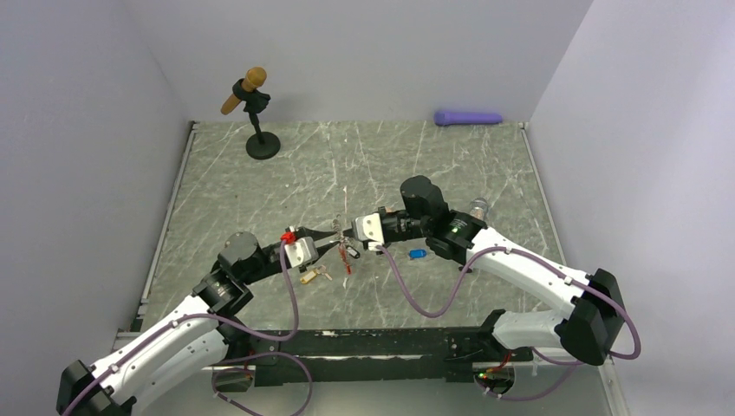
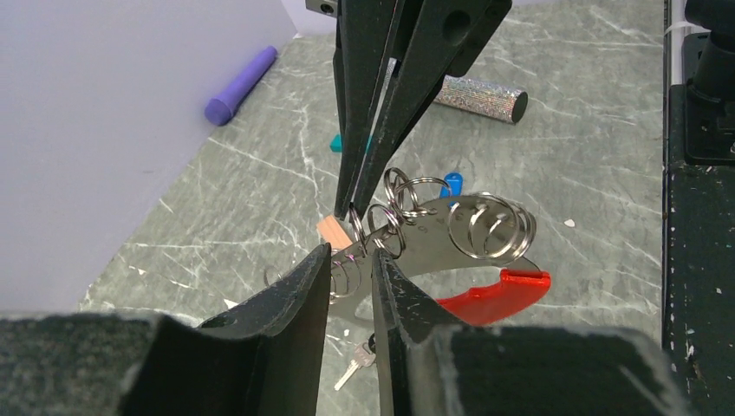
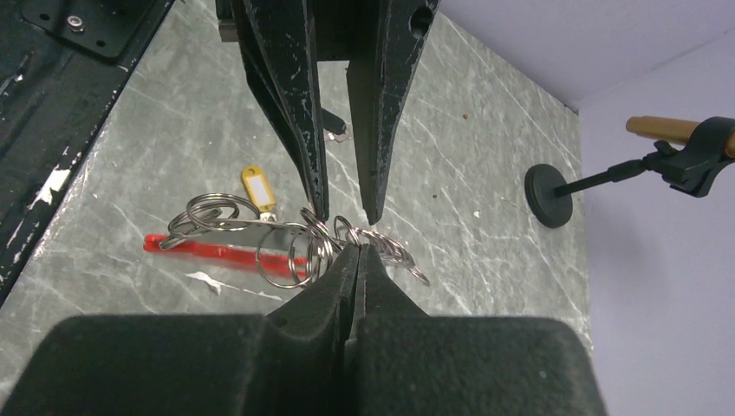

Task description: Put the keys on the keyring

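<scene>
The keyring [image 2: 433,243], a silver plate with a red clip [image 2: 494,295] and a bunch of silver rings, hangs above the table between both grippers. My left gripper [image 2: 351,256] is part open at the plate's end, with rings in the narrow gap between its fingers. Coming from the opposite side, my right gripper [image 3: 357,249] is shut on one silver ring [image 2: 357,217] of the bunch. In the top view the two grippers meet at mid-table [image 1: 342,237]. A yellow-tagged key [image 3: 253,186] and a blue-tagged key [image 1: 417,254] lie on the table. A bare silver key [image 2: 355,368] shows below my left fingers.
A tan block [image 2: 334,231] and a teal block [image 2: 336,143] lie under the grippers. A purple cylinder [image 1: 468,117] rests at the back wall, a glittery cylinder [image 2: 481,98] near the right arm. A microphone on a stand [image 1: 251,95] is at the back left.
</scene>
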